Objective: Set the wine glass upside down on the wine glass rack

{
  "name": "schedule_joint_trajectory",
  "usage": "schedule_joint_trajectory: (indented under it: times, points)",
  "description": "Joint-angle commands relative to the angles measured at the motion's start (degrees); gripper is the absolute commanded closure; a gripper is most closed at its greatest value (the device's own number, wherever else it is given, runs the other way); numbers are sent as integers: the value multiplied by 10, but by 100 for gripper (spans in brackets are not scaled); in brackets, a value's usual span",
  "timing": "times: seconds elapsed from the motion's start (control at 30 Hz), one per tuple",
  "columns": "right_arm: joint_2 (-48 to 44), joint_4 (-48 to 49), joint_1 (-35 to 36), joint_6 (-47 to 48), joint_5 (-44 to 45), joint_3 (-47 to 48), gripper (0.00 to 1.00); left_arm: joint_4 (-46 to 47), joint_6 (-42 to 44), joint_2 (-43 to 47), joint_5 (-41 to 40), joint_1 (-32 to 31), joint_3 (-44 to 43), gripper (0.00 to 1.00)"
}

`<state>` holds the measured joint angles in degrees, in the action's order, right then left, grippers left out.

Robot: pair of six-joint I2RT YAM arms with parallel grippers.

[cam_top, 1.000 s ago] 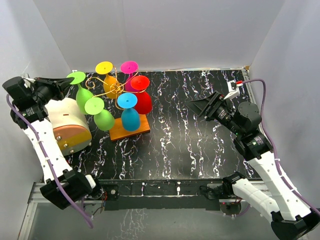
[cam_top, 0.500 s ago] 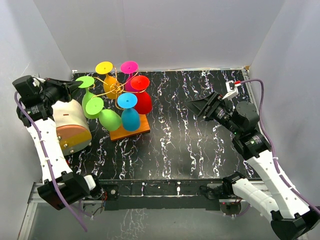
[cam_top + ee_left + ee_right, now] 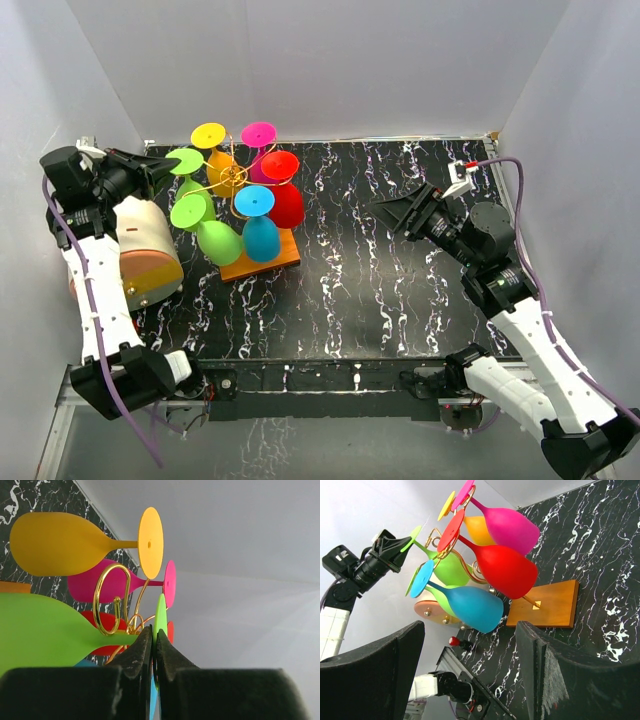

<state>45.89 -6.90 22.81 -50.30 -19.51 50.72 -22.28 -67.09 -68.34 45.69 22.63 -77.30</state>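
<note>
The gold wire wine glass rack [image 3: 232, 178] stands on its orange base [image 3: 268, 262] at the back left. It holds yellow [image 3: 208, 135], pink [image 3: 258, 133], red [image 3: 287, 205], blue [image 3: 260, 236] and green [image 3: 218, 240] glasses upside down. My left gripper [image 3: 162, 172] is shut on the foot of another green wine glass [image 3: 186, 161], bowl down at the rack's left side. In the left wrist view my gripper [image 3: 153, 630] pinches that foot's edge [image 3: 160, 611], and the stem passes just under a gold loop [image 3: 111, 596]. My right gripper [image 3: 392, 212] is open and empty, well right of the rack.
A cream rounded object [image 3: 145, 245] with a pink and yellow underside lies left of the rack, below my left arm. White walls enclose the black marbled table [image 3: 400, 290] at the back and sides. In the right wrist view the rack's base [image 3: 545, 606] shows beyond the open fingers.
My left gripper has moved right with the green glass, bringing its foot up against the rack's left arms. The right arm has barely shifted.
</note>
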Motion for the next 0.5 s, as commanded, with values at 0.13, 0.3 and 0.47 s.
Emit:
schedule_joint_trajectory:
  times: [0.13, 0.3, 0.47]
  points:
    - [-7, 43, 0, -3, -5, -3, 28, 116, -42, -14, 50, -19, 30, 100]
    - [0, 55, 0, -9, -10, -4, 28, 136, -51, -35, 38, -25, 18, 100]
    - [-1, 56, 0, -9, -8, -2, 28, 130, -37, -56, 12, -25, -14, 100]
